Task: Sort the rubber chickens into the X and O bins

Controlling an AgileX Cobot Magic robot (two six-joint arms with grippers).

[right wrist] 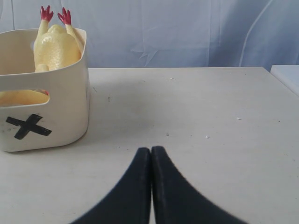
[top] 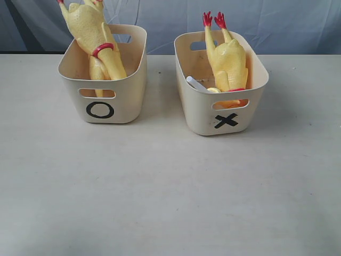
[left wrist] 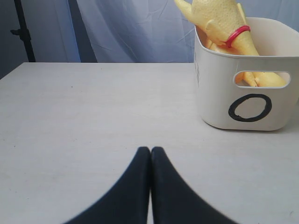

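The rubber chickens (top: 90,29) lean head-down in the O bin (top: 125,101), their heads hidden. The X bin (top: 197,112) holds a body (top: 230,61) and a half-seen white tube (top: 195,83). The left pincer (left wrist: 150,154) and the right pincer (right wrist: 150,154) are each pressed together above the pale counter (top: 160,186). A grey curtain (top: 160,16) hangs behind.

O bin (top: 128,90) and X bin (top: 200,114) are moulded in smooth satin plastic. Chickens (top: 88,26) are finished in pebbled, slightly glossy rubber. Worktop (top: 160,186) is matt, faintly grained.

The black gripper (left wrist: 150,154) hangs over the pale table (left wrist: 93,116), fingers pressed together. Ahead, chickens (left wrist: 224,23) stick out of the O bin (left wrist: 247,88).
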